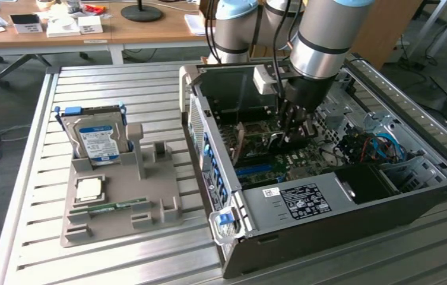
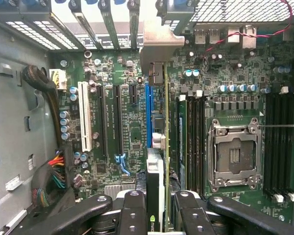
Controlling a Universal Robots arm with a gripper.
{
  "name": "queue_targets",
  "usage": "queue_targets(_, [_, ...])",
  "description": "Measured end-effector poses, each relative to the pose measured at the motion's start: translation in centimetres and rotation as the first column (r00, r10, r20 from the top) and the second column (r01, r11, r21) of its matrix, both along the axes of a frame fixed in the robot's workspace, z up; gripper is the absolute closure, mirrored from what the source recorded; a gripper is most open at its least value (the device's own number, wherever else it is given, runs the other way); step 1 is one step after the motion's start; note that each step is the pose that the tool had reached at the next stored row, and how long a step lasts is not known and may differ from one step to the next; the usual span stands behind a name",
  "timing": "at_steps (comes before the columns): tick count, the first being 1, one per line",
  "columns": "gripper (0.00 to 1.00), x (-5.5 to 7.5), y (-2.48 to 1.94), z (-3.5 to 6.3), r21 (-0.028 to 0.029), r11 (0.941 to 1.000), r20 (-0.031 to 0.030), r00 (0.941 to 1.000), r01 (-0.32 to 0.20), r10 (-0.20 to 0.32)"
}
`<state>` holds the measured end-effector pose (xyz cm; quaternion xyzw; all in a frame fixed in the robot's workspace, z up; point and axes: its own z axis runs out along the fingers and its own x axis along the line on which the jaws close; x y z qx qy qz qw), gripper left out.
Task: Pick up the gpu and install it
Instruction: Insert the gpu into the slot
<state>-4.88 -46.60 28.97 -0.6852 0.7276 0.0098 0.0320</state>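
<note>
On the slatted aluminium surface [image 1: 128, 83], the grey parts holder [image 1: 120, 222] lies to the exterior view's left of the open black computer case [image 1: 310, 205]; inside it, my end effector [image 2: 159, 198] holds the thin green gpu card [image 2: 155, 169] edge-on above the green motherboard [image 2: 122, 132]

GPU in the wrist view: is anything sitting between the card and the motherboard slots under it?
Nothing visible does. The claw is shut on the gpu, which is held edge-on right beside the blue slot; the slot's visible length is bare. The cable bundle lies beyond the white slot, apart from the card.
</note>
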Motion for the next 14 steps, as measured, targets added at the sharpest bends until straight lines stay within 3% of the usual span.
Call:
queue_targets(4, [0.73,-0.22,-0.03,-0.01,0.0002,1.0,0.0001,1.0,0.0,0.0])
queue_targets(9, [0.73,-0.35,-0.37,-0.03,0.0001,1.0,0.0001,1.0,0.0,0.0])
queue_targets(14, [0.73,-0.45,-0.39,-0.7,-0.0001,1.0,0.0,1.0,0.0,0.0])
